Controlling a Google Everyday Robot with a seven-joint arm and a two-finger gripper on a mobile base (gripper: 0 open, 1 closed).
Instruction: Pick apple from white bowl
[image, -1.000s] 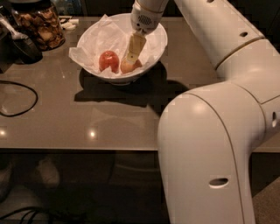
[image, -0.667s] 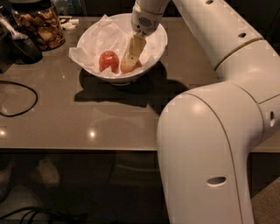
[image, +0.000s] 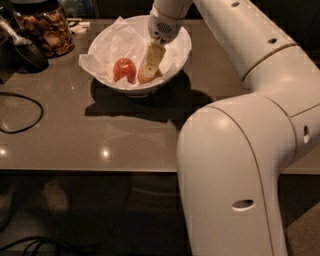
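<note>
The white bowl (image: 176, 64) stands on the table at the back, lined with crumpled white paper. Two apples lie in it. The deep red one (image: 123, 69) is on the left. The pale yellow-orange apple (image: 148, 76) lies right beside it. My gripper (image: 149, 67) reaches down into the bowl from above, with its tip right at the top of the pale apple and partly covering it. My large white arm fills the right side of the view.
A glass jar of brown snacks (image: 46, 30) stands at the back left, with a dark object (image: 25, 52) beside it. A black cable (image: 20, 112) loops on the brown table (image: 100, 145) at the left. The table's front edge runs across the middle of the view.
</note>
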